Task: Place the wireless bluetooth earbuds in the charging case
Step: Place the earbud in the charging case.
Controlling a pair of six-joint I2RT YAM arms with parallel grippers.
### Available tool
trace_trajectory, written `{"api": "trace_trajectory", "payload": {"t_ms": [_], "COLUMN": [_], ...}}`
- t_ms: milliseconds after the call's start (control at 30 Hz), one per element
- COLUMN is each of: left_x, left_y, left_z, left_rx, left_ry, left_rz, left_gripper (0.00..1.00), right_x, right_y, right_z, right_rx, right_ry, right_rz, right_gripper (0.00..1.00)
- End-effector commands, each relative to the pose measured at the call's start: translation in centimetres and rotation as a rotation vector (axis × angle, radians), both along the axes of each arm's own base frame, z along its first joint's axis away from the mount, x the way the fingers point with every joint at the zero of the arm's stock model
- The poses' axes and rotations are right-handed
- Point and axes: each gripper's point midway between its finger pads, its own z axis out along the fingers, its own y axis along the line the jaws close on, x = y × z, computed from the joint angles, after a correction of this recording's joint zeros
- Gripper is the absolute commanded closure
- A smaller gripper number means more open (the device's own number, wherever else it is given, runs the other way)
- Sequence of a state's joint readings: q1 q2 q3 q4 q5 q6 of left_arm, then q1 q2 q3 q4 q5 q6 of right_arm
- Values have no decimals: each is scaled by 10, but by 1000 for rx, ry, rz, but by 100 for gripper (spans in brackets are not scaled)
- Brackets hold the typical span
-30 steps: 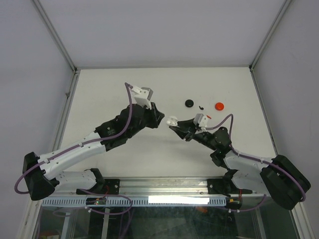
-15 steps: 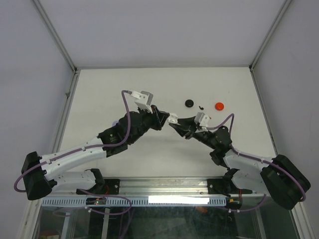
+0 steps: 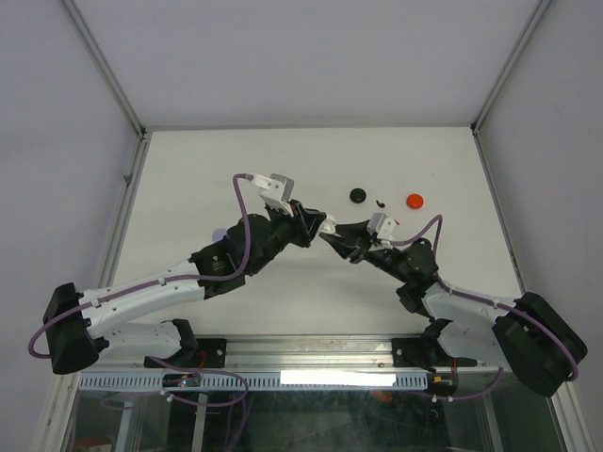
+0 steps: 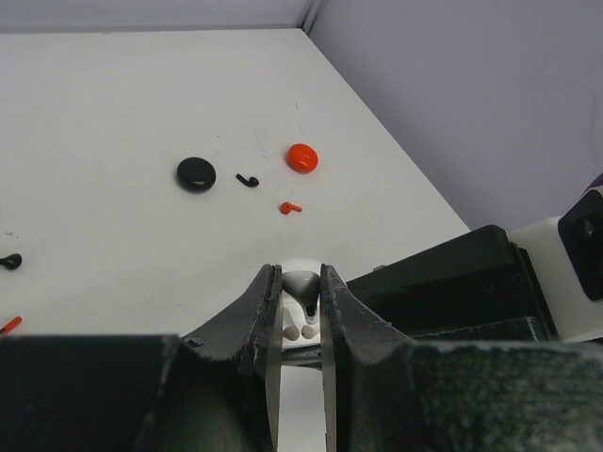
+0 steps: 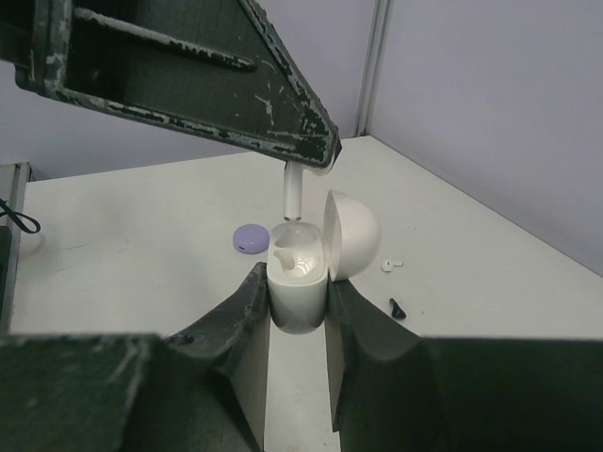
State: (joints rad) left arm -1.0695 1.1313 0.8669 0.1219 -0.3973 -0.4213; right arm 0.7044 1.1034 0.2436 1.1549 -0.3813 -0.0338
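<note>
My right gripper [image 5: 297,281] is shut on the white charging case [image 5: 299,303], held upright with its domed lid [image 5: 352,234] swung open to the right. Both slots in it show. My left gripper [image 4: 301,278] is shut on a white earbud [image 4: 303,284]. Its stem [image 5: 293,196] hangs straight down just above the case's far slot, with the tip at the slot's mouth. In the top view the two grippers [image 3: 318,224] [image 3: 332,235] meet tip to tip at mid-table, with the case [image 3: 327,227] between them.
On the table lie a black round case [image 4: 196,173], a red round case [image 4: 301,157], a black earbud [image 4: 247,180] and a red earbud [image 4: 290,208]. A lavender case [image 5: 252,237], a white earbud [image 5: 390,265] and another black earbud [image 5: 398,308] lie beyond the held case.
My left arm has swung right and brought its earbud over the open case. The right arm with the case has barely moved.
</note>
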Motion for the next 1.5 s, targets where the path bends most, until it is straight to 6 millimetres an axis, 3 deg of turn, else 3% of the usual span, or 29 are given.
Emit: {"api": "trace_trajectory", "payload": {"t_ms": [0,333,600,967,1200,1467], "left_x": [2,1,-1,-8,-7,-9], "left_y": [-2,0,4,-6,-6,3], "left_z": [10,-9,-12,-25,-29,-18], "left_rx": [-12,72,93,135,146,114], "left_ry": [-50,-44,-40,-26,-5,5], "left_rz": [24,65,70,55,89,124], "left_gripper": [100,100,100,97,84,55], "right_x": [2,2,1,1,2,5], "right_y": [-3,-4,-4,-6,-6,-10], "right_z": [34,35,35,38,38,32], "right_rx": [66,70,70,77,78,70], "right_ry": [-92,-94,-94,-98,-95,-90], "right_rz": [-24,-29,-29,-36,-44,-68], "right_gripper": [100,100,100,100,100,100]}}
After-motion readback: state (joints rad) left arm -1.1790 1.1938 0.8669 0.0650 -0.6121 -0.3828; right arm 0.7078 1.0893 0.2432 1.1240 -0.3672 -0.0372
